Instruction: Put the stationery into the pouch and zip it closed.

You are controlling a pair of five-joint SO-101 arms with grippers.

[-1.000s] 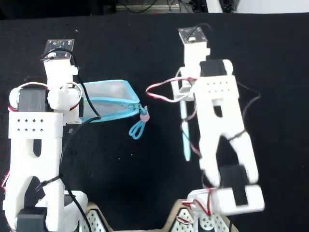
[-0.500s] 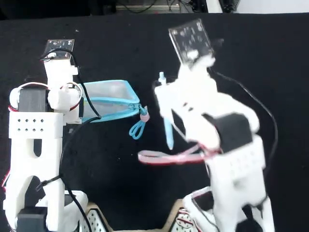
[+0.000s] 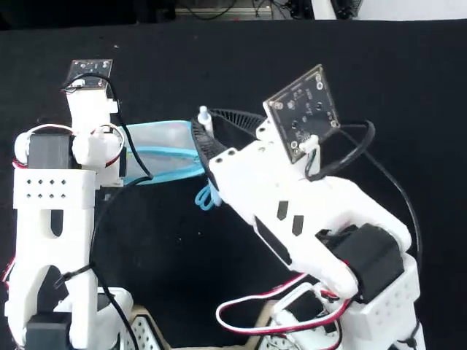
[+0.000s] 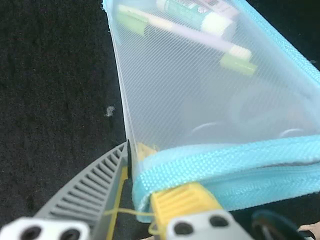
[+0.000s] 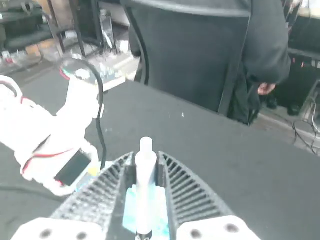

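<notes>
While the left end effector is clamped on the teal zip edge at one corner of the pouch, the right end effector is closed on a pen. The pen stands between its ribbed fingers, white end poking out past the tips. From above, the pouch is held up above the black worktop, mesh side up, just beside the left arm. The right arm stretches across from the near right corner. It brings the pen's white end to the pouch's other end, opposite the clamped corner. Whether the pen touches the pouch there, or sits inside it, I cannot tell, since the fingers cover that spot. A blue cord loop hangs off that same end of the pouch above the worktop, partly under the right arm. Through the mesh the left wrist view shows a glue stick near the far edge and slim sticks with green ends next to it, all lying inside the pouch.
</notes>
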